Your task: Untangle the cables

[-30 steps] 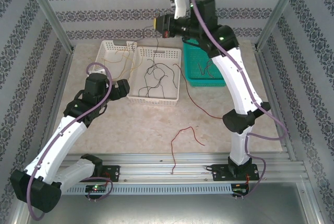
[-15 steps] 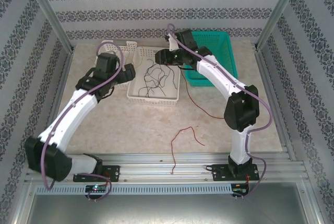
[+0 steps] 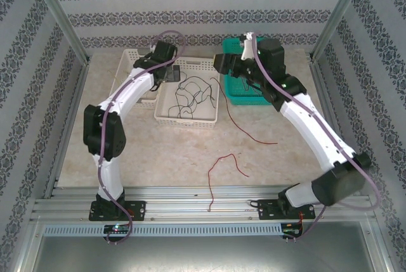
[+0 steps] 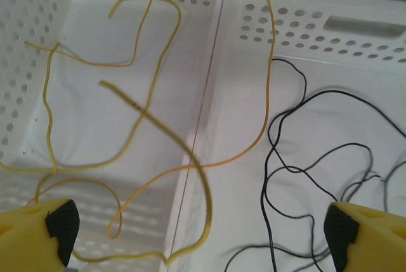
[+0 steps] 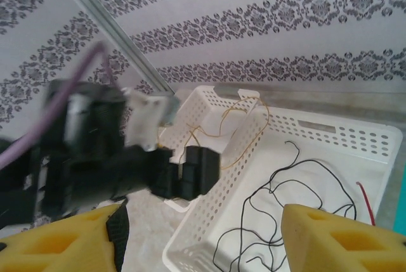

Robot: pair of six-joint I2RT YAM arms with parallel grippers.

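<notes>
Left gripper [image 4: 200, 237] wide open, empty, above yellow cables [image 4: 147, 116] draped across two white baskets [image 4: 317, 37]; right gripper [image 5: 202, 231] fingers apart, holding nothing, above black cables [image 5: 279, 189]

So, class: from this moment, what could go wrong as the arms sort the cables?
1. The yellow cable drapes over the basket wall into the black cables' basket; the open left end effector, closing here, might grab both colours.
2. The red cable on the table lies across the front rail and could slip off.
</notes>
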